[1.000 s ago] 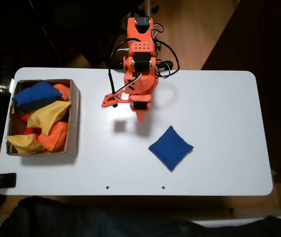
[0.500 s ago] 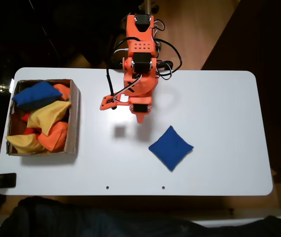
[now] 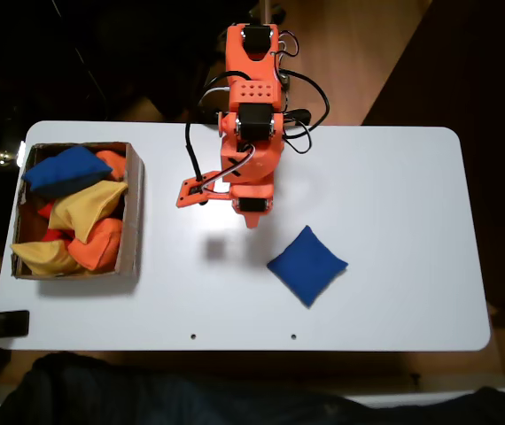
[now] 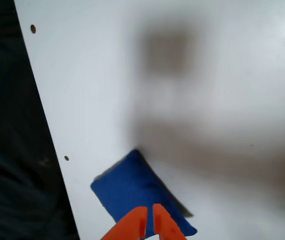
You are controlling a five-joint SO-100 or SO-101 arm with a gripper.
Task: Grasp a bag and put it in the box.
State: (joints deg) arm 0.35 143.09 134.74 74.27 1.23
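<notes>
Colour record: blue, orange and yellow on a white surface.
The bag (image 3: 306,265) was plain royal blue, without pattern, on a white table (image 3: 394,177). The arm (image 3: 250,115) and gripper (image 4: 149,218) were bright orange with black cables. The box (image 3: 133,212) was brown cardboard; it held a second blue beanbag (image 3: 65,170), yellow beanbags (image 3: 89,205) and orange beanbags (image 3: 100,243). The surroundings were dark.

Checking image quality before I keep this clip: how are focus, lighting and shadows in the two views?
Fixed view: sharp and evenly lit on the white table, dark surroundings; soft shadows beside the box and under the arm. Wrist view: soft overall, with broad blurred shadows across the table; the blue bag is fairly clear, and the gripper tips, nearly together, are crisp at the bottom edge.
</notes>
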